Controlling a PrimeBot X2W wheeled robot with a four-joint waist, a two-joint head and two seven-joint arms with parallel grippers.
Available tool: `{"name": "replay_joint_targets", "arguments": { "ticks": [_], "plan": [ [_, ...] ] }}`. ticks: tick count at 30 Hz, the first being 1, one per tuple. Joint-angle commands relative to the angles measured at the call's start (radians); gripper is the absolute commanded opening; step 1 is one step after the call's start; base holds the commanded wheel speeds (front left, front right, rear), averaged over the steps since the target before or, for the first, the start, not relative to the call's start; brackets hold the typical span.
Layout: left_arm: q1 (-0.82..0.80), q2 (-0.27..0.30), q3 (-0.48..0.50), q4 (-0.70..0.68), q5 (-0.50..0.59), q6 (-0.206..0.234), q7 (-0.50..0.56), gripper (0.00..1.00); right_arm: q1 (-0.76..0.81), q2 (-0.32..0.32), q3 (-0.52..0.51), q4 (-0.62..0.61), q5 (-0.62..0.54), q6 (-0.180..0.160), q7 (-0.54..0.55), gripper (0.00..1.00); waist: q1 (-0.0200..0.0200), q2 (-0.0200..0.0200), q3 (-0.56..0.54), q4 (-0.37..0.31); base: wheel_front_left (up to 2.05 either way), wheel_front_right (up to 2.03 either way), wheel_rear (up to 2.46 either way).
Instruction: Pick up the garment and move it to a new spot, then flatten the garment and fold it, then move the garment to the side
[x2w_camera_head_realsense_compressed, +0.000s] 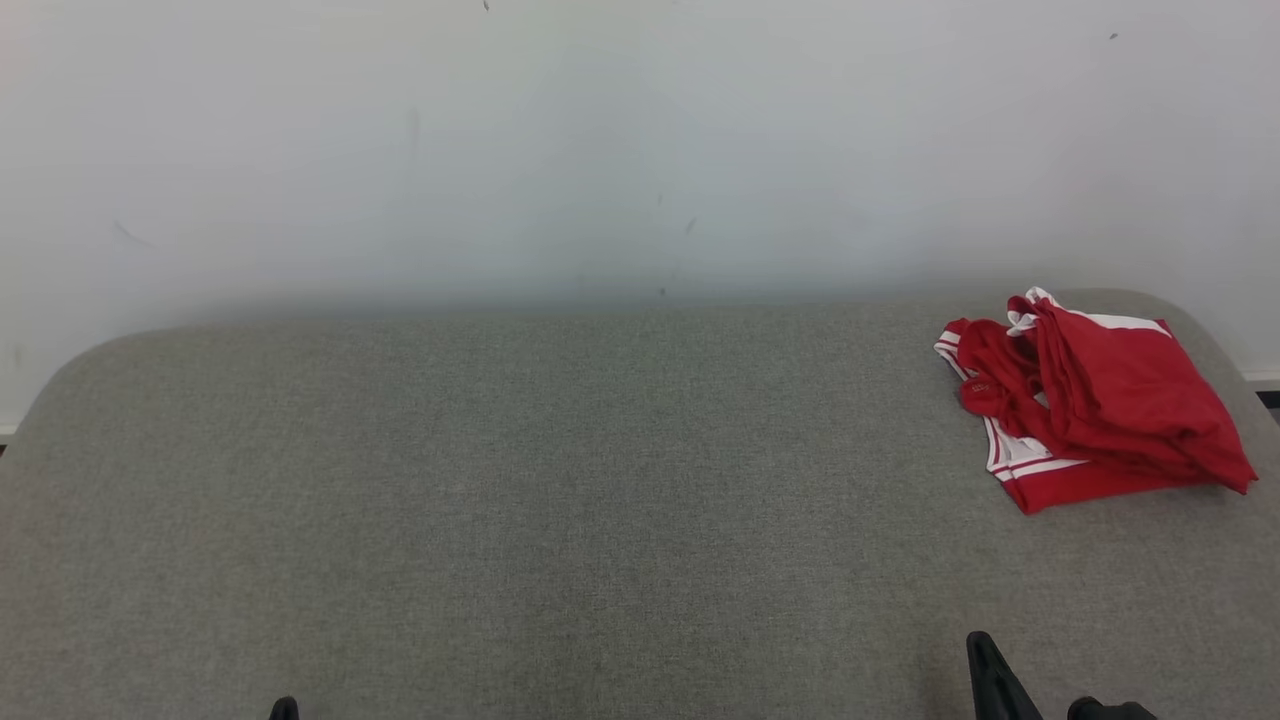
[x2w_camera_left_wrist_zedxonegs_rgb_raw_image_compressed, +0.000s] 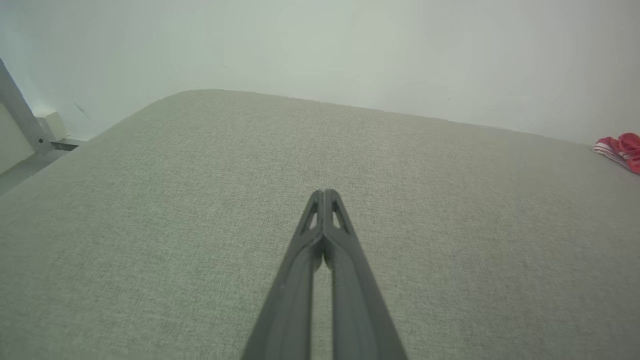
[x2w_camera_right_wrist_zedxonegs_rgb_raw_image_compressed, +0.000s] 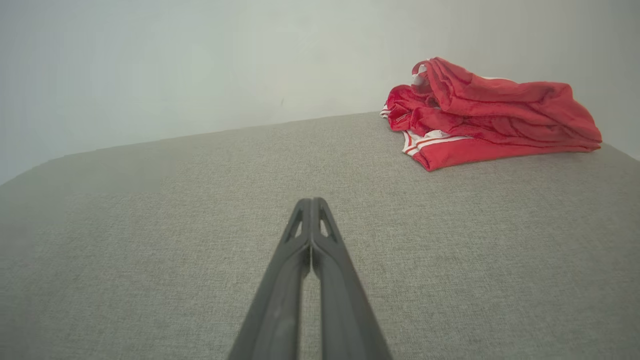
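Nearest the robot, the left gripper (x2w_camera_left_wrist_zedxonegs_rgb_raw_image_compressed: 324, 192) points out over the near left part of the grey fabric-covered surface (x2w_camera_head_realsense_compressed: 560, 480). Its two dark fingers are pressed together at the tips, with nothing between them. The right gripper (x2w_camera_right_wrist_zedxonegs_rgb_raw_image_compressed: 311, 201) is over the near right part and is closed in the same way — tips meeting, nothing held. Bare grey fabric stretches ahead of both.

Farther on, at the far right corner of the surface, lies the garment (x2w_camera_head_realsense_compressed: 1100, 400) — red cloth with white stripes along its edges, bunched in a loose rumpled heap with folds lying over one another. It is well apart from both grippers, ahead and to the right of the right one. A pale wall (x2w_camera_head_realsense_compressed: 600, 150) rises just behind the surface's rear edge.
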Motion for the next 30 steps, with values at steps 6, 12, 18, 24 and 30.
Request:
{"name": "replay_joint_targets", "arguments": {
  "ticks": [6, 12, 18, 24, 30],
  "plan": [
    [-0.043, 0.004, 0.026, -0.013, -0.151, -0.004, 0.035, 0.00, -0.070, 0.000, 0.015, 0.008, 0.163, 0.000, 0.029, 0.00, 0.0000, -0.0001, 0.005, 0.002, 0.00, 0.00, 0.00],
    [-0.061, 0.004, 0.041, -0.012, -0.262, -0.006, 0.062, 0.00, -0.105, 0.000, 0.026, 0.026, 0.280, 0.000, 0.052, 0.00, 0.0000, -0.0001, 0.010, 0.003, 0.00, 0.00, 0.00],
    [-0.075, 0.005, 0.054, -0.010, -0.347, -0.007, 0.084, 0.00, -0.132, 0.000, 0.034, 0.039, 0.372, 0.000, 0.070, 0.00, 0.0000, -0.0001, 0.014, 0.004, 0.00, 0.00, 0.00],
    [-0.091, 0.005, 0.070, -0.008, -0.443, -0.009, 0.109, 0.00, -0.162, 0.000, 0.044, 0.054, 0.475, -0.001, 0.090, 0.00, 0.0000, -0.0001, 0.019, 0.006, 0.00, 0.00, 0.00],
    [-0.107, 0.005, 0.085, -0.005, -0.533, -0.010, 0.133, 0.00, -0.190, 0.000, 0.053, 0.068, 0.570, -0.001, 0.109, 0.00, 0.0000, -0.0001, 0.024, 0.007, 0.00, 0.00, 0.00]
  ]
}}
